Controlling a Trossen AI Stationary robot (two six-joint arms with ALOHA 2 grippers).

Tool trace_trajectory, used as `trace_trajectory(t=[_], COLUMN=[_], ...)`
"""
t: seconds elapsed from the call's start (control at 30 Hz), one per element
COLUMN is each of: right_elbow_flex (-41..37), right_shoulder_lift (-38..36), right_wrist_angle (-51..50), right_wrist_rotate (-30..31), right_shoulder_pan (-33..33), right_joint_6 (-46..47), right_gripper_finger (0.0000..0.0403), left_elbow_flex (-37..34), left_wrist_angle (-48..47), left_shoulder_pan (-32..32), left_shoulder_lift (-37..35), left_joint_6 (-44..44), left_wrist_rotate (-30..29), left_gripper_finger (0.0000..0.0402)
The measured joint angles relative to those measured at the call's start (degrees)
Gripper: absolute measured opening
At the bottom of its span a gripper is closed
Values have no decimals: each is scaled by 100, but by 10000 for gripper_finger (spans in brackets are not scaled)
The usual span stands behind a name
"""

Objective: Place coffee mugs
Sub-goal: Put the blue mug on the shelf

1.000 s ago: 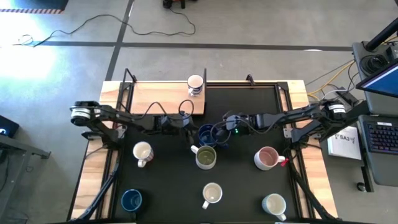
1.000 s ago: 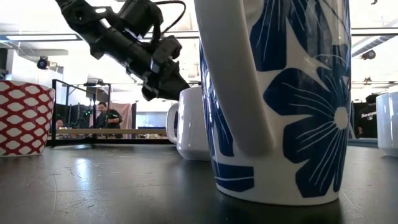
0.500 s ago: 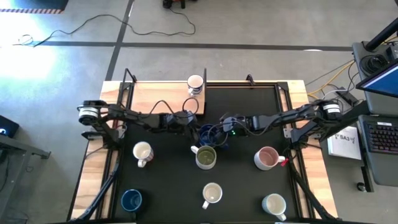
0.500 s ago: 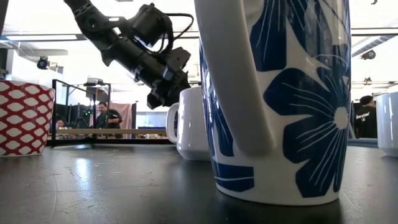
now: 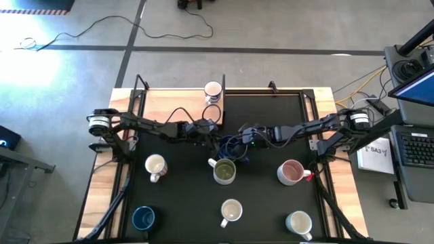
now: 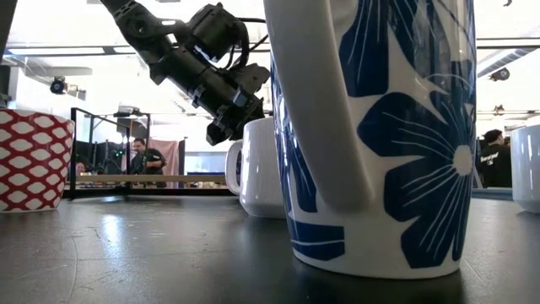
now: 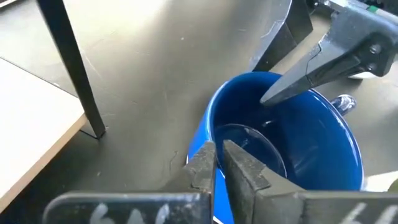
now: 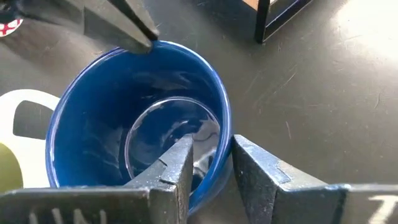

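A dark blue mug sits upright over the black mat, just far of the olive-green-inside mug. My left gripper comes at it from the table's left and my right gripper from the right; the left is shut on its rim, the right is open around it. In the low view the big blue-flowered mug hides the dark blue one, and only the left gripper shows, above a white mug. One printed white mug stands on the wooden shelf. My left gripper pinches the dark blue mug's rim on its left side, one finger inside and one outside, slanting down from the table's left. Whether the mug's base is on the mat, I cannot tell. My right gripper is open around the opposite side of the rim, one finger inside the mug and one outside, slanting down from the table's right. The mug stays upright.
Other mugs stand on the mat: a cream one, a pink one, a second dark blue one, and white ones. A black rack post and the wooden shelf lie just far-left of the grippers.
My left gripper has moved toward the table's right and slightly down, reaching the dark blue mug's rim. My right gripper has stayed at the mug, which has kept its place.
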Motion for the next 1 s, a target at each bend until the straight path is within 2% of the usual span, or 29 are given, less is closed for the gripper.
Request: trace_trajectory(t=[0.3, 0.53, 1.0], right_elbow_flex=[-2, -2, 5], right_shoulder_lift=[-145, -80, 51], right_wrist_angle=[0, 25, 306], right_wrist_rotate=[-6, -158, -99], right_shoulder_pan=[0, 4, 0], right_joint_6=[-246, -233, -363], right_gripper_finger=[120, 114, 79], left_elbow_flex=[-3, -7, -22], left_wrist_angle=[-4, -17, -61], left_shoulder_pan=[23, 15, 2], left_shoulder_lift=[0, 5, 17], left_joint_6=[-120, -85, 284], left_wrist_rotate=[430, 785, 1174], left_gripper_finger=[1, 11, 97])
